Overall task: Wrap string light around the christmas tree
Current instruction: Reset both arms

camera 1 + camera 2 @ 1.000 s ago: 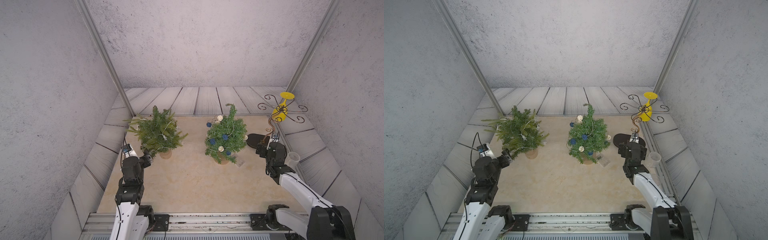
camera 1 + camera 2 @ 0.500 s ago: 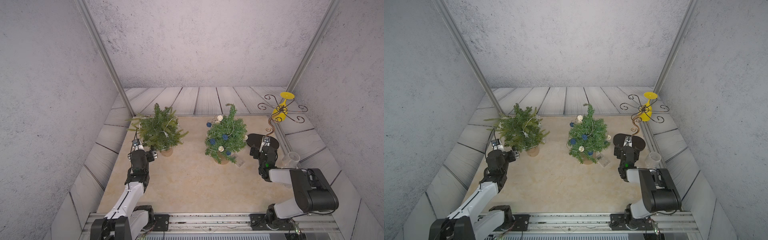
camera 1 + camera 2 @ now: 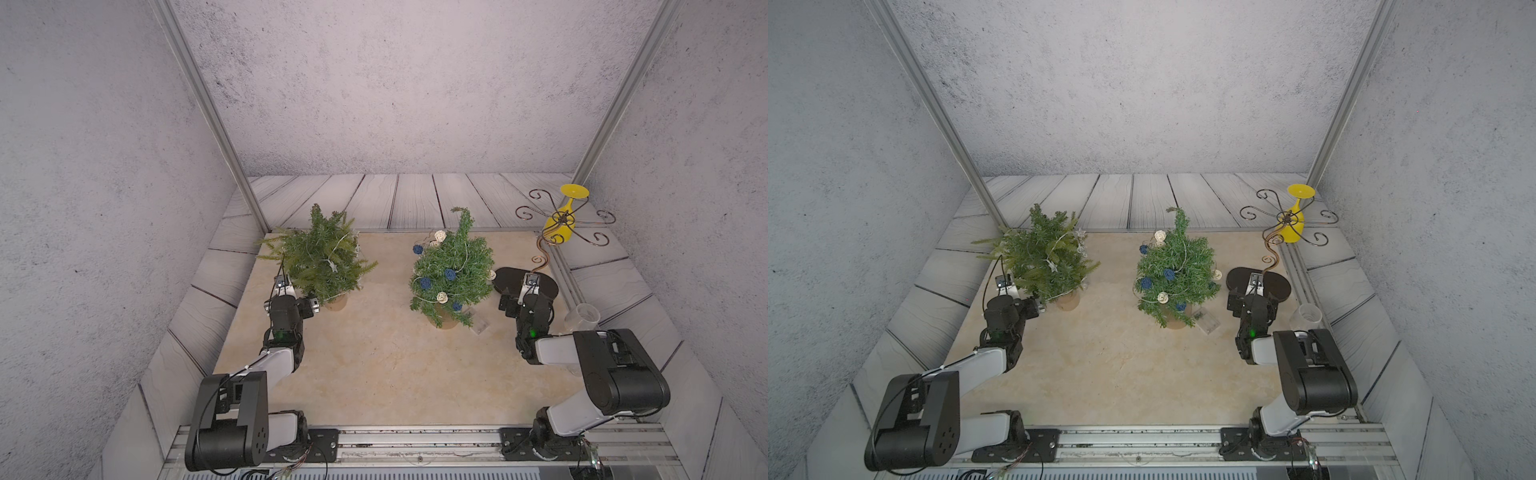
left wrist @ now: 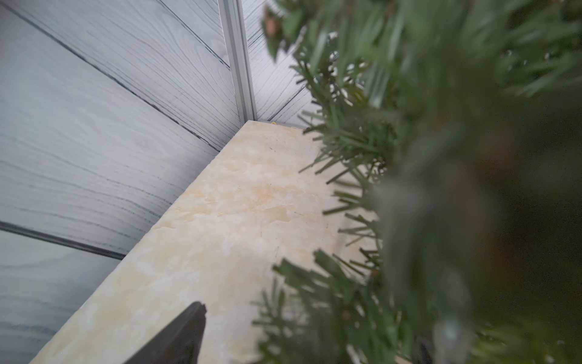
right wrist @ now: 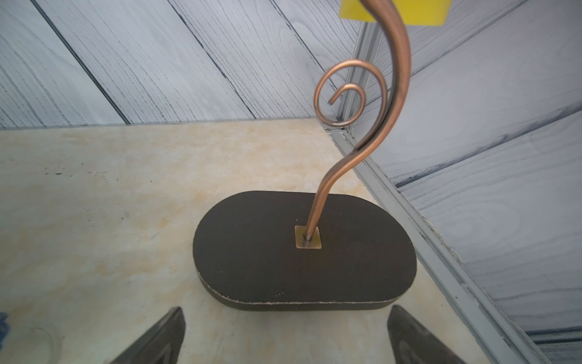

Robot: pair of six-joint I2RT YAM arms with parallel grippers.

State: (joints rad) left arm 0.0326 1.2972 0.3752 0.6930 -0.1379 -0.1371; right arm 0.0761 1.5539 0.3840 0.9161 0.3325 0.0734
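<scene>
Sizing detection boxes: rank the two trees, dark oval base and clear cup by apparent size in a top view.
1. star-light tree and ball-ornament tree: too alike to rank.
2. dark oval base, partly covered.
3. clear cup.

Dropped the left arm [image 3: 274,365] and right arm [image 3: 598,365] from upright to folded low, with elbows pulled back toward the front rail [image 3: 415,436] at 6 o'clock. Slid the left gripper [image 3: 311,305] in under the christmas tree [image 3: 318,257], ending at 9 o'clock of its pot [image 3: 336,302]. Nudged the right gripper [image 3: 525,303] slightly toward 9 o'clock. Shifted the tree's crown slightly toward 1 o'clock.
</scene>
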